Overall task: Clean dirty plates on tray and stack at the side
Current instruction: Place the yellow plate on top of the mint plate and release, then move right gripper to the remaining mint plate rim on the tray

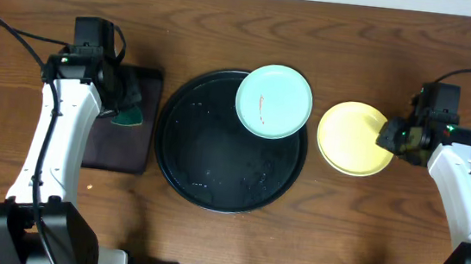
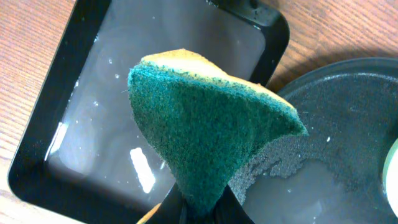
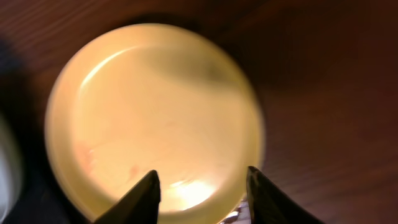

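Reaching for the mint plate on the round tray is judged to be the step in hand. The right gripper (image 3: 202,175) is seen with its fingers spread and nothing between them. It hangs above the near rim of the yellow plate, most of which lies ahead of it. The plate rests flat on the bench (image 1: 228,27), clear of the round tray (image 1: 206,164), which lies beyond the plate from this gripper. The wrist view is blurred, so contact with the rim cannot be confirmed.

The yellow plate looks glossy and pale. A few faint pinkish marks are made out near its rim, ahead and to the left of the fingers, though they are too blurred to be named.

The left gripper (image 2: 200,211) is clamped on a green and yellow sponge (image 2: 205,130), which is folded upward from the fingers. A small rectangular tray (image 2: 93,112) with a wet sheen lies below and ahead of it. The round tray's rim is seen just to the right.

One mint plate (image 1: 274,101) is left on the round tray, well away from the left gripper, at the tray's far side nearest the yellow plate. A thin red smear (image 1: 261,106) is carried at its centre. The next move is judged to call for the right gripper to be brought to that plate. The plate would then need steadying or lifting by the right gripper.
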You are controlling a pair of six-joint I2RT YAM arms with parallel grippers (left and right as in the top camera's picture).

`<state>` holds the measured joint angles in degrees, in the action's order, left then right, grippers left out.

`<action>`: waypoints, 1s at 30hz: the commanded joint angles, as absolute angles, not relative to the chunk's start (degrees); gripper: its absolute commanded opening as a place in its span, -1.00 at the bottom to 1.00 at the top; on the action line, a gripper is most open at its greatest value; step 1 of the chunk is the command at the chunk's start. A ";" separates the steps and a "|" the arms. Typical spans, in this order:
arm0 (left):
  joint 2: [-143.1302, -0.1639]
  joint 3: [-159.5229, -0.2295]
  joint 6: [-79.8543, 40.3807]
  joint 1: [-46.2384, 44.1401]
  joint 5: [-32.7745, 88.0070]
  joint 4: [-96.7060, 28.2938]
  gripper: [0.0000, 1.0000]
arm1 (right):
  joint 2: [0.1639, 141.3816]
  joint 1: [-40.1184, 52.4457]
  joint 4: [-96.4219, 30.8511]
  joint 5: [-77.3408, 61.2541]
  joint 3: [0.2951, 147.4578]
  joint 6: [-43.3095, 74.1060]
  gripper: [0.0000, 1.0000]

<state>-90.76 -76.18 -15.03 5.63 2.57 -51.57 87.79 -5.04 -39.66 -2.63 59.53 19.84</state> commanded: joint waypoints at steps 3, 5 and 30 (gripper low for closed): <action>-90.67 -77.03 -15.33 5.82 1.67 -52.25 -0.85 | 87.48 0.67 -39.64 -10.17 65.84 12.53 -0.01; -90.67 -77.03 -15.33 5.82 1.67 -52.29 -0.85 | 88.25 3.22 -39.59 -10.17 68.23 10.96 0.14; -90.67 -77.03 -15.29 5.82 1.63 -52.47 -0.85 | 120.18 12.12 -39.35 -14.46 90.85 7.88 0.10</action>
